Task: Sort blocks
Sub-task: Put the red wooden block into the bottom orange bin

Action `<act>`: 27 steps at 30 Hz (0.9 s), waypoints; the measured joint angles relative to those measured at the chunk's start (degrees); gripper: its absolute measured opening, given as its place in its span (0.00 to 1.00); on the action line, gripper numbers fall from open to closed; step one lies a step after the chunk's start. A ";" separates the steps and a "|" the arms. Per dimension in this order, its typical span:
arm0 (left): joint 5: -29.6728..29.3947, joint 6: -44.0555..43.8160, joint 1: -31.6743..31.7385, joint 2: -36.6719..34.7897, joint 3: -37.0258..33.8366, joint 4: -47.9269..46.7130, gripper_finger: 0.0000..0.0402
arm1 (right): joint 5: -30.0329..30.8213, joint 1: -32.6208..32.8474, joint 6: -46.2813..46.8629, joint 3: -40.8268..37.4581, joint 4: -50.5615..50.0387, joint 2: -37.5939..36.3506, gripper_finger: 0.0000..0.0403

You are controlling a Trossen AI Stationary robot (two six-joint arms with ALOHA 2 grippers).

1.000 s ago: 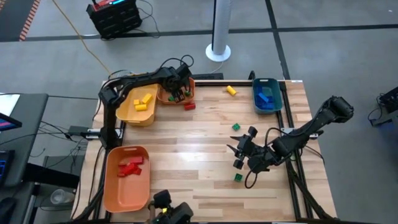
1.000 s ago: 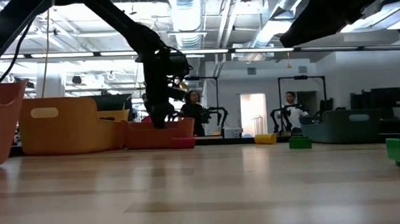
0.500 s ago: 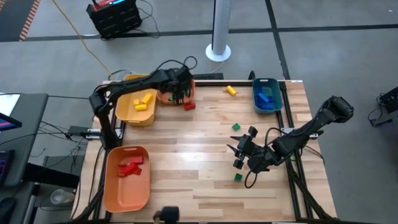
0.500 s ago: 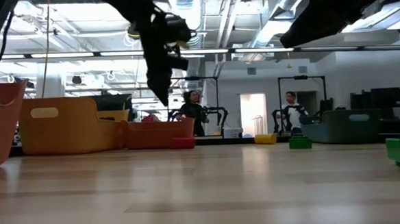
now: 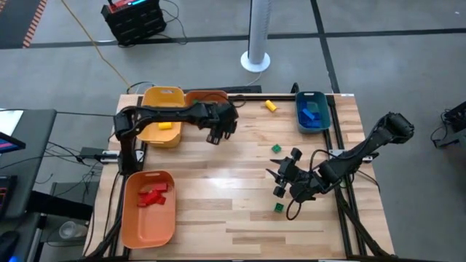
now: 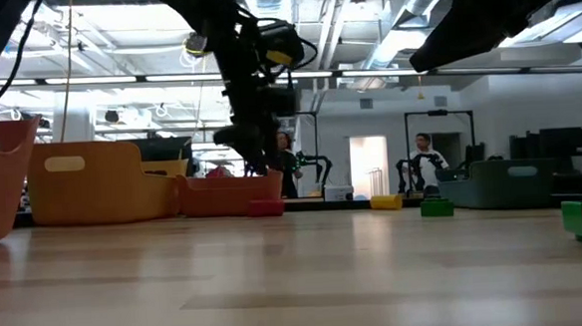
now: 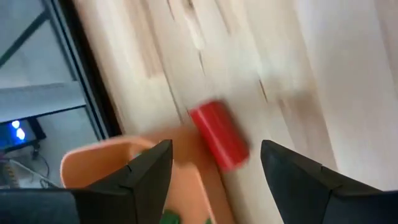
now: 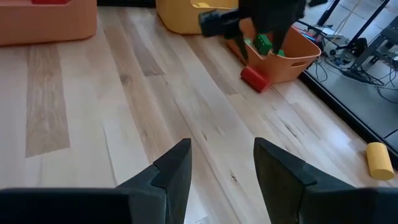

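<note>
My left gripper (image 5: 218, 131) (image 7: 214, 152) hangs open above a red block (image 7: 217, 134) (image 8: 255, 78), which lies on the table against the near side of the small orange bin (image 5: 207, 97). Its fingers stand on either side of the block, clear of it. Green blocks (image 8: 264, 43) lie in that bin. My right gripper (image 5: 280, 178) (image 8: 217, 152) waits open over the table's right middle, with nothing between its fingers. Loose green blocks (image 5: 277, 148) (image 5: 279, 207) lie near it. A yellow block (image 5: 270, 105) lies at the far edge.
A yellow bin (image 5: 162, 120) with a yellow block stands left of the small orange bin. A large orange bin (image 5: 149, 207) at the near left holds red blocks. A teal bin (image 5: 313, 109) at the far right holds blue blocks. Bare wood lies in the middle.
My left gripper has risen out of the small orange bin and swung toward the table's near and right edges, rolling its wrist. It now hangs over the red block beside the bin.
</note>
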 joint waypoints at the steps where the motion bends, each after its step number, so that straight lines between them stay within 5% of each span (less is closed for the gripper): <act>1: 0.01 -1.44 -0.14 0.62 0.01 0.47 0.59 | 0.00 0.00 0.05 -0.01 -0.11 0.00 0.45; 22: -7.33 -6.55 -0.68 10.45 0.85 5.89 0.51 | 0.22 -0.07 1.08 -0.01 -0.28 0.00 0.45; 27: -4.79 -9.20 0.08 10.45 0.84 5.16 0.51 | 0.23 -0.39 1.10 -0.01 -0.40 0.00 0.45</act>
